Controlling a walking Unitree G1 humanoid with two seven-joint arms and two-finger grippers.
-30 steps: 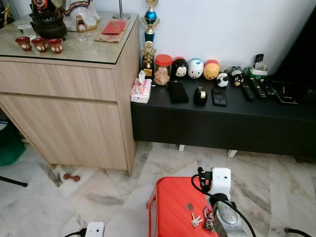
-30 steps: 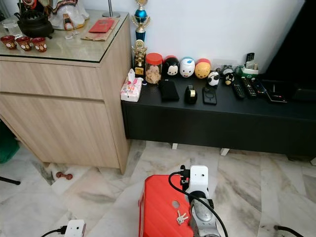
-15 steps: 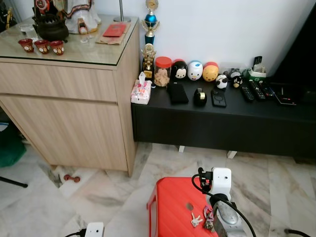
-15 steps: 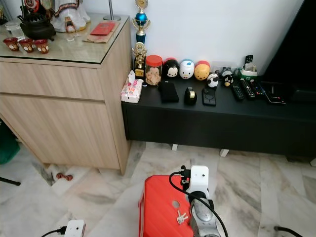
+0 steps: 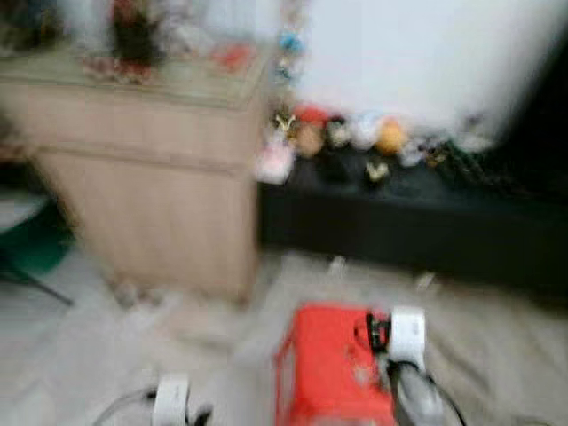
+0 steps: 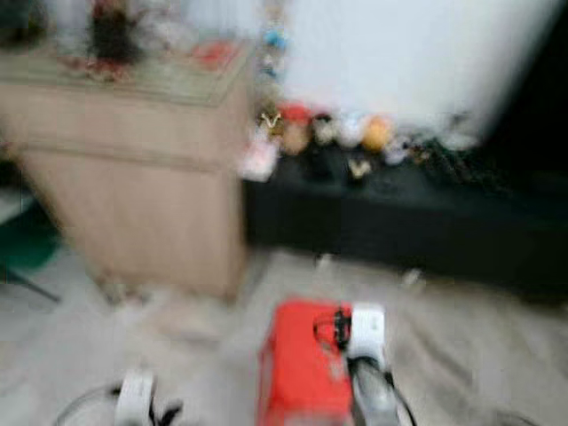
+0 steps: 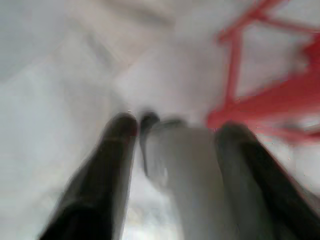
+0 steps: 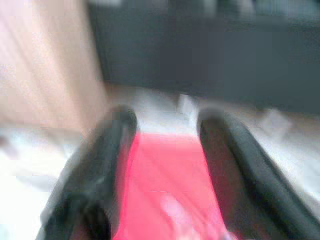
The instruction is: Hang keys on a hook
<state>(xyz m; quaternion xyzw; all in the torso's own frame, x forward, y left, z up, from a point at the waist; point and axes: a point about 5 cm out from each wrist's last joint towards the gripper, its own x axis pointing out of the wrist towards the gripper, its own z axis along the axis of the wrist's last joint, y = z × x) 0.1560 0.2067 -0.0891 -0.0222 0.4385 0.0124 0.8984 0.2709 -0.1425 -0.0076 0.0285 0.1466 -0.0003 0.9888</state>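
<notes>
1. Your views are blurred: pale marble floor (image 5: 80,355), wooden cabinet (image 5: 142,177) w/ cluttered top, low black bench (image 5: 417,222) along a white wall.
2. Red stool (image 5: 324,368) stands on the floor; keys (image 5: 359,373) probably lie on it, just beside the right gripper (image 8: 165,125).
3. Right gripper released over the stool; left gripper (image 7: 175,130) also spread, near the floor.

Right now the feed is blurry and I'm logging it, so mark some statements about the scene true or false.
1. The red stool stands on the floor, nearer the robot than the black console. True.
2. The right gripper has its fingers shut tight. False: they stand apart, with the stool's red top showing between them.
3. The wooden cabinet is left of the console. True.
4. The left gripper grips the stool. False: its fingers are apart over pale floor, with the stool beside them.
</notes>
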